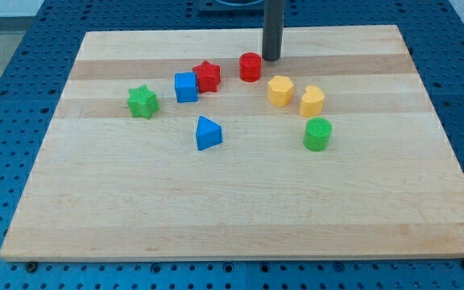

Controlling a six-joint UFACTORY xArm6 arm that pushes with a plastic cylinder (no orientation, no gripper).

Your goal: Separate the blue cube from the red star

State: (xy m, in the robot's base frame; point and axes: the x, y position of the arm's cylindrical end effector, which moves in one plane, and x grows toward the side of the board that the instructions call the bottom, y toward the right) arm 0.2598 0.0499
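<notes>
The blue cube [186, 86] sits on the wooden board, touching the red star [207, 76] just to its right. My tip [272, 58] rests near the view's top, just right of a red cylinder [250, 67] and well to the right of the star and cube.
A green star [142, 101] lies left of the cube. A blue triangular block [208, 133] lies below it. Two yellow blocks [280, 90] [312, 101] and a green cylinder [317, 134] lie at the right. The board's [232, 209] far edge is close behind my tip.
</notes>
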